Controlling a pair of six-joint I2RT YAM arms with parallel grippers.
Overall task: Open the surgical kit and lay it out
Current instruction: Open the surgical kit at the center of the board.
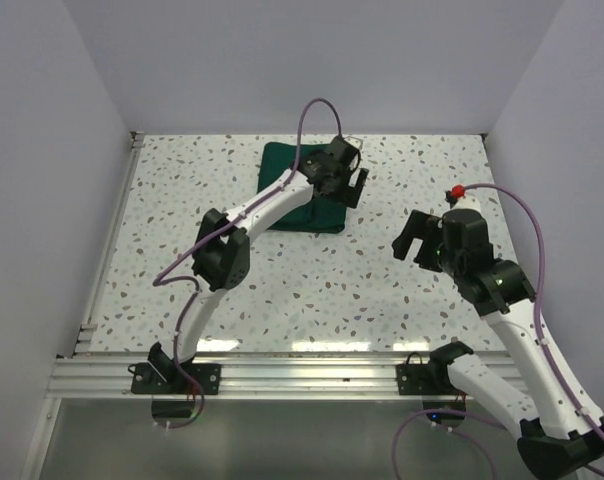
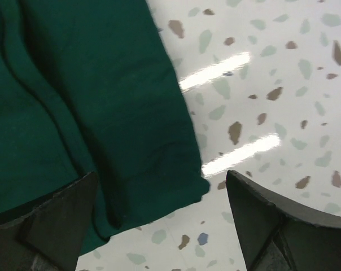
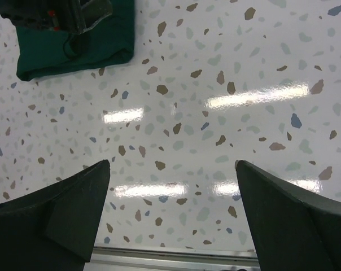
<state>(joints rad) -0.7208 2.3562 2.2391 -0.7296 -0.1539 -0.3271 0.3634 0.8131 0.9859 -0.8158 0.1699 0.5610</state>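
Observation:
The surgical kit [image 1: 280, 165] is a folded dark green cloth bundle lying at the back middle of the speckled table [image 1: 282, 290]. No tray or instruments show. My left gripper [image 1: 350, 185] hangs open over the bundle's right edge. In the left wrist view the cloth's folds [image 2: 86, 101] fill the left side, and its corner lies between the open fingers of that gripper [image 2: 162, 175]. My right gripper [image 1: 410, 240] is open over bare table to the right of the kit. In the right wrist view that gripper [image 3: 173, 164] holds nothing, and the kit [image 3: 74, 56] lies far off at the top left.
An aluminium rail [image 1: 302, 370] runs along the near table edge and shows in the right wrist view as the rail [image 3: 170, 259]. A second rail [image 1: 112, 240] lines the left side. White walls close in the table on three sides.

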